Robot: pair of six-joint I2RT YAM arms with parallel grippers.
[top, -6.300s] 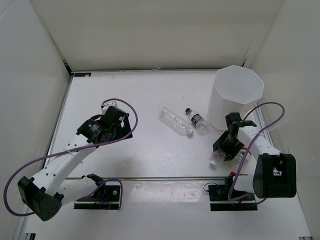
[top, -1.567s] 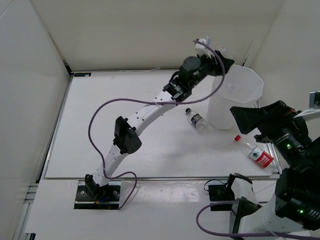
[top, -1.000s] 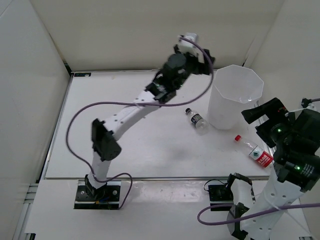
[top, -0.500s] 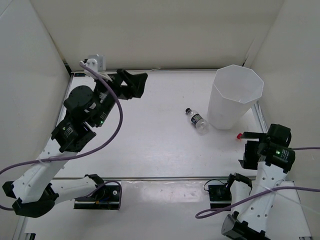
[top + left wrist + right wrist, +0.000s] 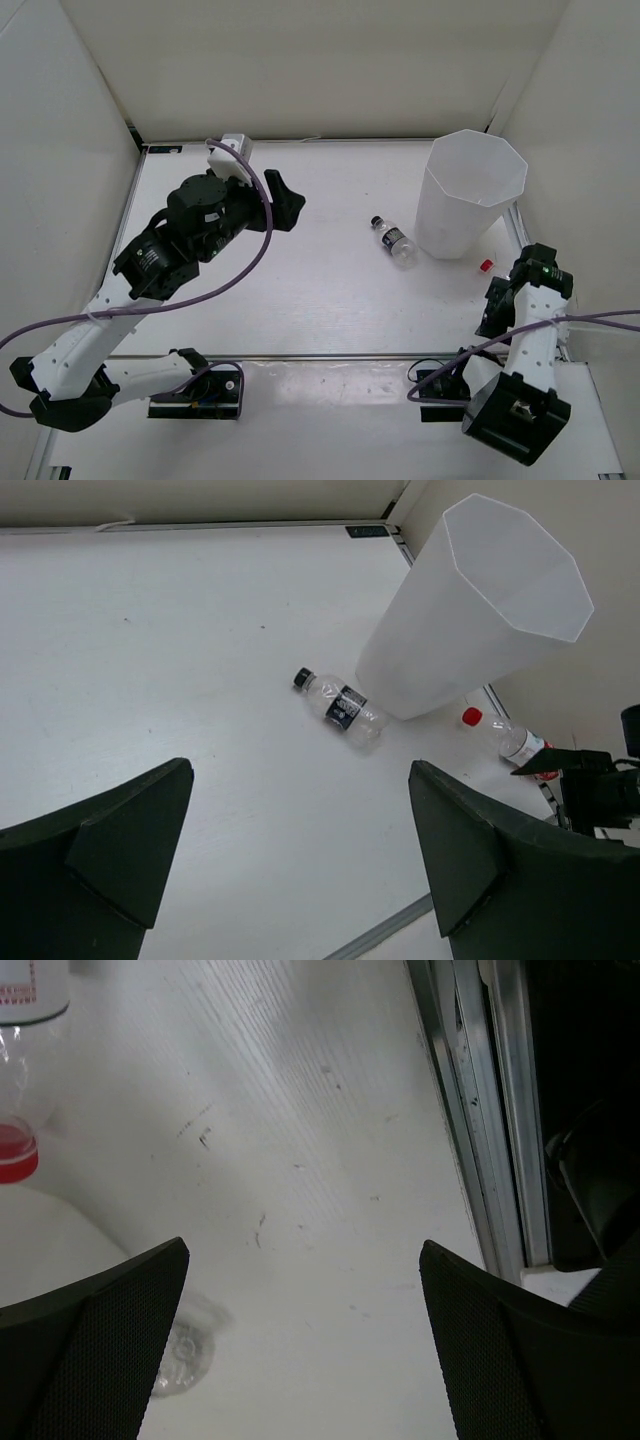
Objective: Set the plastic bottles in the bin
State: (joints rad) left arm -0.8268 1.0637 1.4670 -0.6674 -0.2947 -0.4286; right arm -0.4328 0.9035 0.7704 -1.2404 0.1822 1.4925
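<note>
- My left end effector (image 5: 300, 770) hung above the left half of the bench (image 5: 320, 300). Its fingers were spread wide with nothing between them.
- My right end effector (image 5: 305, 1250) sat low beside the right edge of the bench. Its fingers were also well apart and held nothing.
- The bin (image 5: 470, 205) stood upright in the far right corner of the bench.
- The black-capped bottle (image 5: 393, 241) lay on its side just left of the bin's base, with its cap pointing toward the far left corner. I could not tell whether it touched the bin's wall.
- The red-capped bottle (image 5: 505, 738) lay on its side near the right edge, just on the near side of the bin, with its cap toward the bin.
- From above I saw only that bottle's cap, because my right arm covered the rest.
- In the right wrist view, the red-capped bottle lay ahead and off to the left, outside the gap between the fingers.
</note>
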